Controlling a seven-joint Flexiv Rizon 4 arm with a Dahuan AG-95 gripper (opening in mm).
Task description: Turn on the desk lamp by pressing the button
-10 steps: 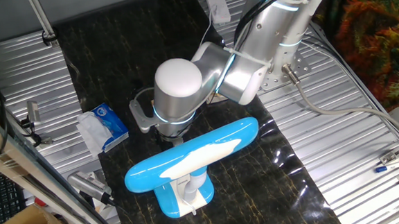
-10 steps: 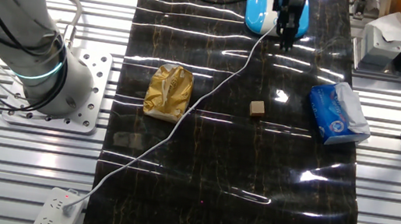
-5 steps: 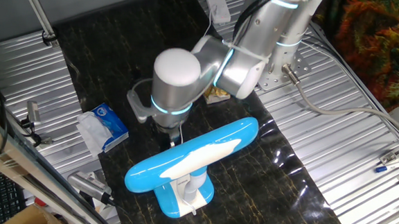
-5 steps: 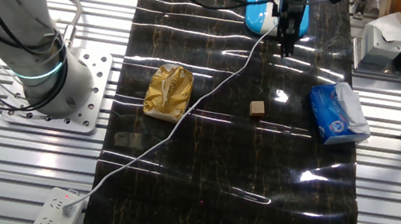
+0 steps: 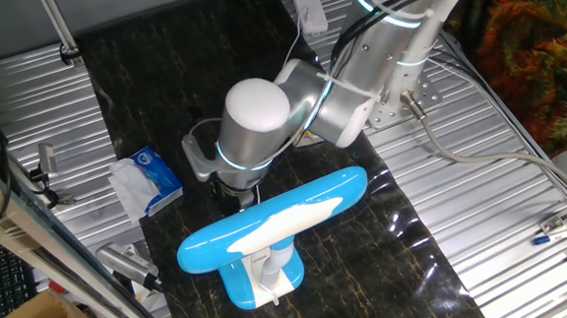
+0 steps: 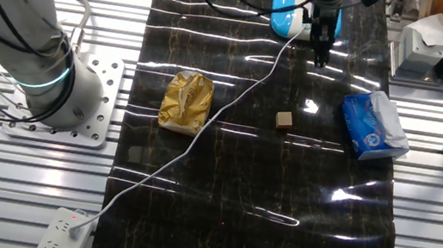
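Note:
The desk lamp [image 5: 290, 217] stands on the black mat with its long blue-and-white head over its base [image 5: 256, 281]. In the other fixed view only its blue-and-white base [image 6: 287, 16] shows, at the far edge, and its thin white cord [image 6: 233, 104] runs across the mat. My gripper [image 6: 321, 60] points down at the mat just right of and in front of that base, apart from it. Its fingers meet in one narrow tip with no gap and hold nothing. In the one fixed view the round wrist [image 5: 254, 123] hides the fingers. I cannot see the button.
A gold packet [image 6: 187, 100], a small brown cube [image 6: 284, 120] and a blue-and-white packet [image 6: 373, 125] lie on the mat. A white power strip [image 6: 64, 225] holds the cord's plug. The arm's base [image 6: 46, 73] stands on the left. Boxes and tools [image 6: 441, 42] sit at the right.
The gripper has drawn away from the lamp's base, moving a little toward the near side and to the right. The lamp has not moved.

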